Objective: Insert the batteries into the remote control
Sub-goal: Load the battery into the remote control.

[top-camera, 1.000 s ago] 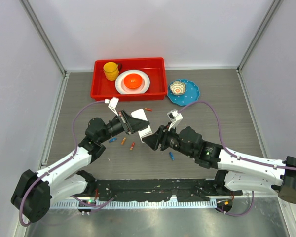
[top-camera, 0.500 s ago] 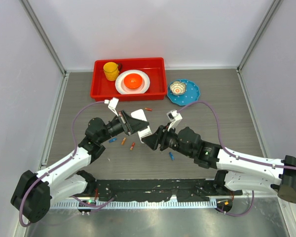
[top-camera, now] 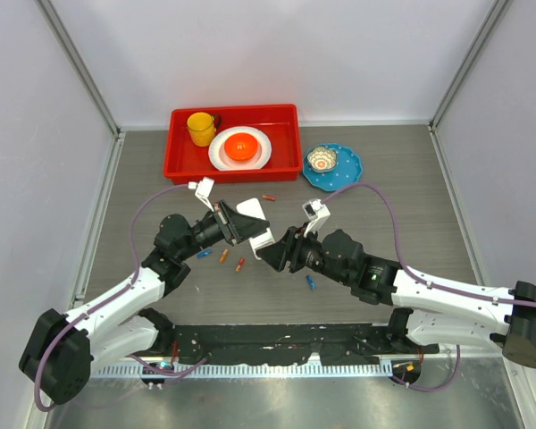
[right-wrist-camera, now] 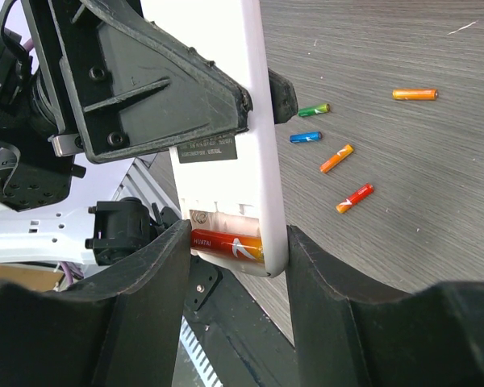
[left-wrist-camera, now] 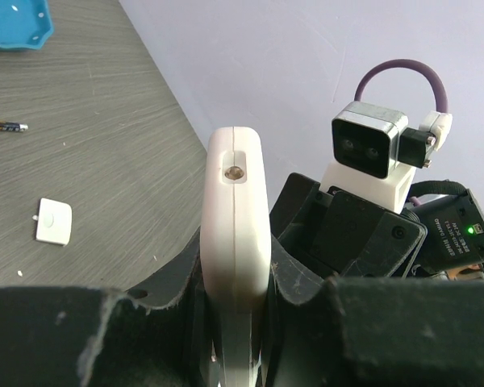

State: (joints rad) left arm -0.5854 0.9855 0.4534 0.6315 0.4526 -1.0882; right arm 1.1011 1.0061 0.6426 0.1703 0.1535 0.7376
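The grey table (top-camera: pixel 429 179) carries a red tray (top-camera: pixel 286 147), a blue plate (top-camera: pixel 347 172), scattered batteries (top-camera: pixel 240 264) and a small white cover (left-wrist-camera: pixel 53 222).

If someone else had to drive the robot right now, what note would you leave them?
Left gripper: shut on the flat white remote control, held above the grey table.
Right gripper: jaws straddle the remote's open end; grip unclear.
Done: small white cover is off, lying on the table; one orange battery sits inside the remote.
Left: likely another battery, then the cover. Loose coloured batteries lie on the table.
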